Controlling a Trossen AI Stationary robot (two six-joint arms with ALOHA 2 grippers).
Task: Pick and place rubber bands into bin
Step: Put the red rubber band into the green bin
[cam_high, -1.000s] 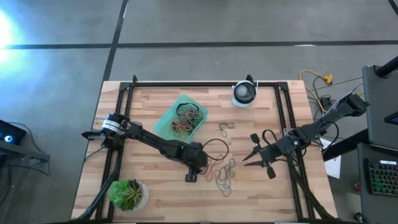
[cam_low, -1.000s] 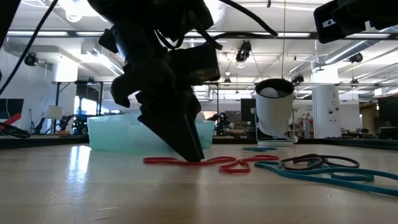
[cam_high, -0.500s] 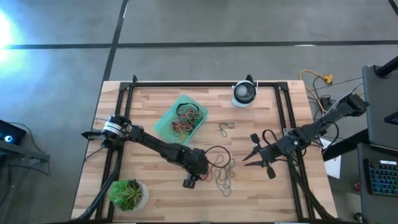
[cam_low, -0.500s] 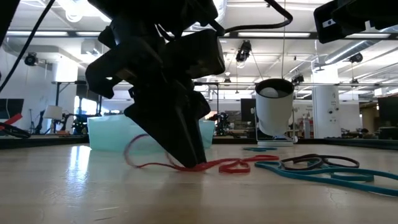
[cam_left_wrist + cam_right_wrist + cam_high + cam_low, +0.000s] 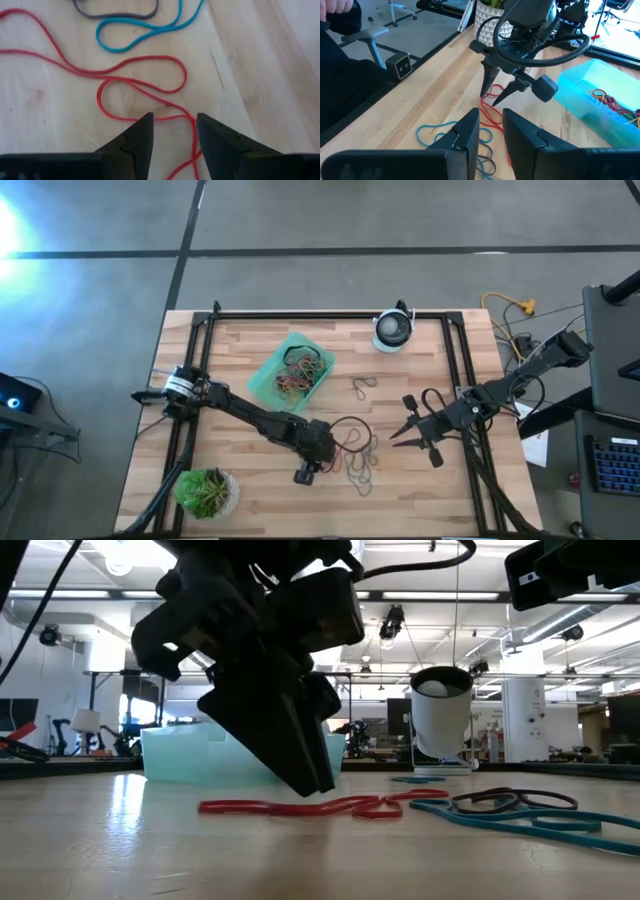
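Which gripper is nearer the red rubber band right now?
Left. The left gripper hangs right over the red rubber band, jaws open; the right gripper waits off to its side.

The butcher-block counter carries a round white-and-black device at its far edge. From that device, a potted green plant sits well apart, at the diagonally opposite near corner. Beyond the counter's right side, yellow cables trail near the device's side. A dark keyboard lies farther right of the cables.
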